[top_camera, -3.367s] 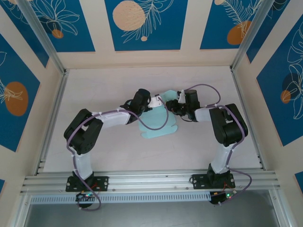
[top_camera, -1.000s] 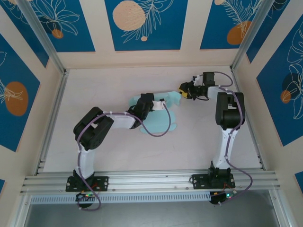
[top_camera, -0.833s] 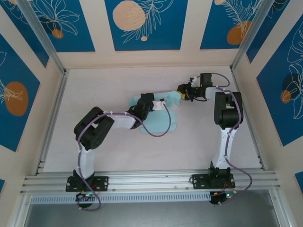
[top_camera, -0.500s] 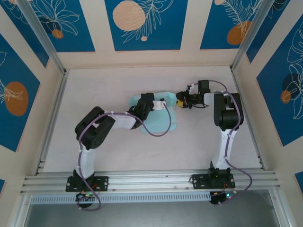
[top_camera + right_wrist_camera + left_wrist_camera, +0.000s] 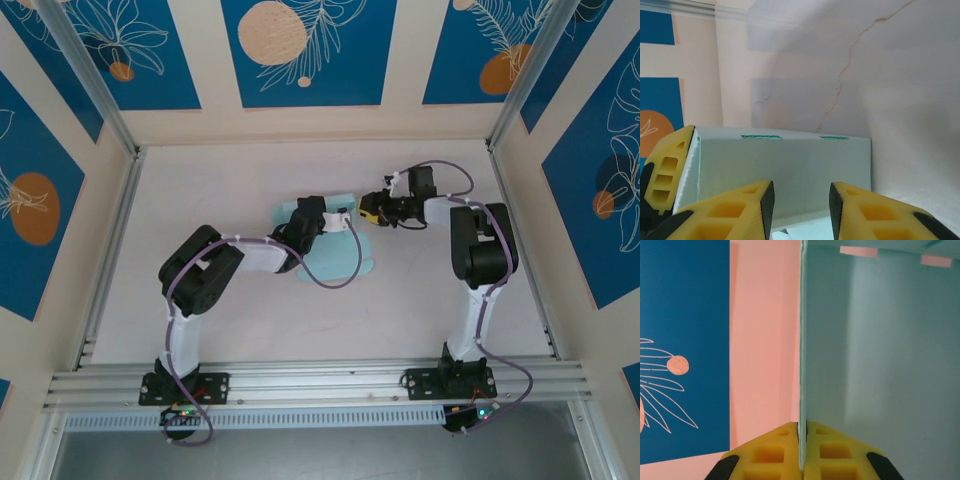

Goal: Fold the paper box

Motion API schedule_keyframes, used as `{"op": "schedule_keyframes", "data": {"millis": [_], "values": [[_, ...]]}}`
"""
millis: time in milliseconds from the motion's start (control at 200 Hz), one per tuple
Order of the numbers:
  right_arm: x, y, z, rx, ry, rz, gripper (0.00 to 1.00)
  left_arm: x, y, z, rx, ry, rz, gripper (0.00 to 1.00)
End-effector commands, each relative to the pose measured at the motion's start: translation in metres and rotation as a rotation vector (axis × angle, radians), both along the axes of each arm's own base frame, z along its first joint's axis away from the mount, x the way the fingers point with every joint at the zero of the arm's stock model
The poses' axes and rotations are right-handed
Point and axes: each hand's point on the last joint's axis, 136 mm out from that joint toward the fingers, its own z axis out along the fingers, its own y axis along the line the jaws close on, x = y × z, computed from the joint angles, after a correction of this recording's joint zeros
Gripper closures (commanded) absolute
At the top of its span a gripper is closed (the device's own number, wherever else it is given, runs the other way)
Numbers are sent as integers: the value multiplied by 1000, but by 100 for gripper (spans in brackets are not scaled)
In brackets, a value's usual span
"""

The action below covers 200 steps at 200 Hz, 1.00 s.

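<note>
So far the folding is partly done, I think. The pale light-blue thin paper box (image 5: pixel 338 255) sits near the middle of the pale flat table top (image 5: pixel 230 180), between the two claws. One side of it stands straight up like a little wall (image 5: pixel 785 167). More of the sheet lies flat on the table, with a round-edged flap on the side nearer the arm bases.

The left claw (image 5: pixel 801 452) is pinched tight on the thin edge of the standing wall, with its yellow fingers (image 5: pixel 770 455) pressed on both faces of the paper. The right claw (image 5: pixel 801 205) is partly open and holds nothing that I can see. The wall is just in front of its fingers.

My guess is that the other sides must be lifted and the tabs tucked in before it looks like a real box. I cannot tell how many sides are up.

Counting now: one paper box, two arms, two claws, and two yellow fingers on each claw.
</note>
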Motion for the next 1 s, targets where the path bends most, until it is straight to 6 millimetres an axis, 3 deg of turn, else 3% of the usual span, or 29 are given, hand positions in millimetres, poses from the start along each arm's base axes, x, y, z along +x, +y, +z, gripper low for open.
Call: {"op": "schedule_keyframes", "data": {"millis": [0,530,655,995], "values": [[-9,6,10,-47,-48,27,62,-5,-5,-20,39,43,-16,100],[-29,8,-5,-145,-132,8,63,-13,-4,-23,59,53,-48,100],[-28,11,-3,-133,-142,10,63,-21,-4,-22,67,72,-71,95],[-30,28,4,-143,-266,80,59,-26,-2,-27,83,97,-81,96]]}}
